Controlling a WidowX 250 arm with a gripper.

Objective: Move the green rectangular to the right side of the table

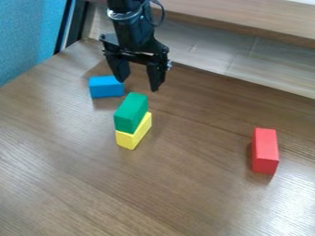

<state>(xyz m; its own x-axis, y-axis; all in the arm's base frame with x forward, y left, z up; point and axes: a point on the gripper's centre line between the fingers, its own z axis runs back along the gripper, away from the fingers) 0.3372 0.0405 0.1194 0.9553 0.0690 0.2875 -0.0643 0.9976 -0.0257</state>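
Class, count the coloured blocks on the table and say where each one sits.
4. The green block rests on the yellow block; the blue block is behind them, leftward in the picture; the red block is off to the right.

A brown wood-grained counter (184,198) slants across the view. A pale wooden ledge (246,20) runs behind it above a greyish wood-patterned panel (240,57); a textured blue surface (25,37) stands upper left beside a dark upright strip (75,23).
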